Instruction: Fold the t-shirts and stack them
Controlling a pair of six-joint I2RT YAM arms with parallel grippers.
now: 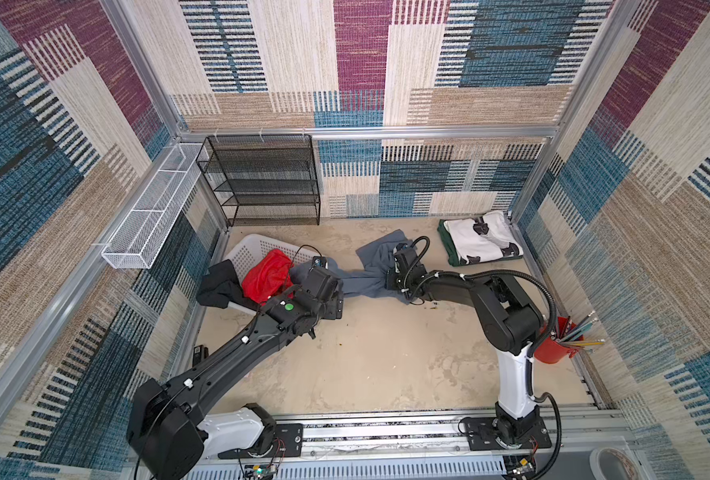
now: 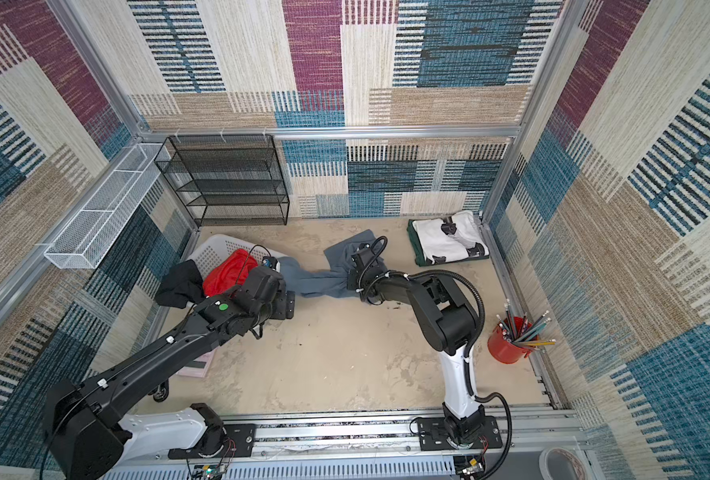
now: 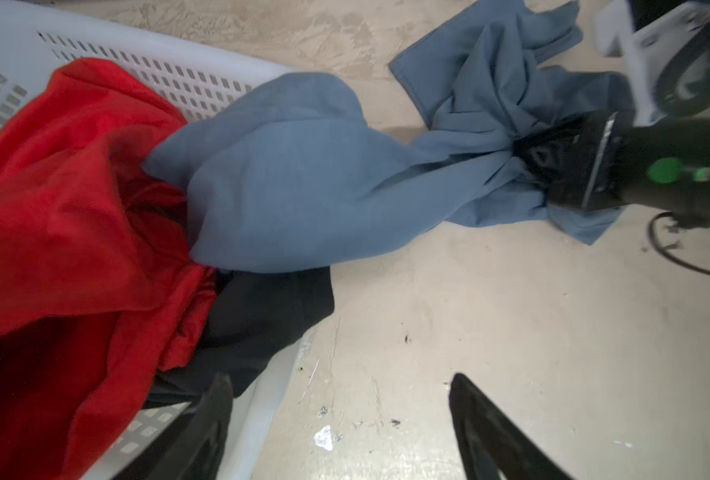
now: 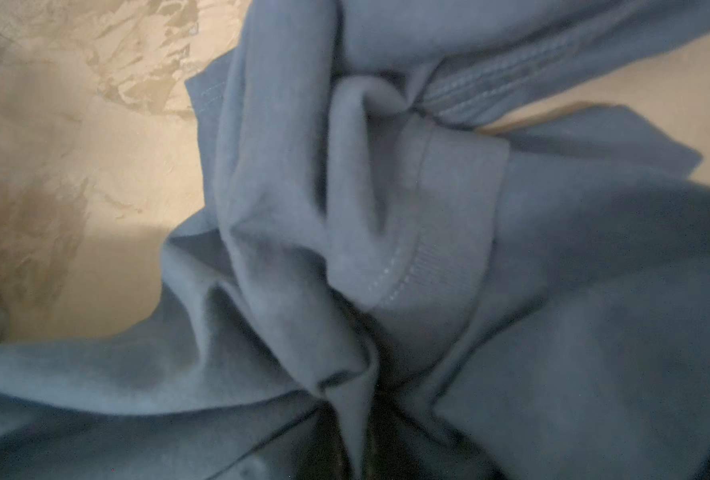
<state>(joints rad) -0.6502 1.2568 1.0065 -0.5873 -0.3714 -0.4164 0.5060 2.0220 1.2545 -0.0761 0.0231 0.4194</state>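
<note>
Slate-grey t-shirt (image 1: 361, 282) stretches left-right from basket (image 1: 249, 245) to right hand (image 3: 532, 162), clamped on it; left hand (image 3: 341, 419) gapes empty.

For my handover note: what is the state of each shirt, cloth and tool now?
grey shirt: crumpled, unfolded, one end over the basket.
white shirt: folded, lying on the green shirt.
green shirt: folded, bottom of the stack.
red cloth: crumpled in the basket.
black cloth: draped over the basket rim.
left tool: open, empty.
right tool: shut on the grey shirt.
</note>
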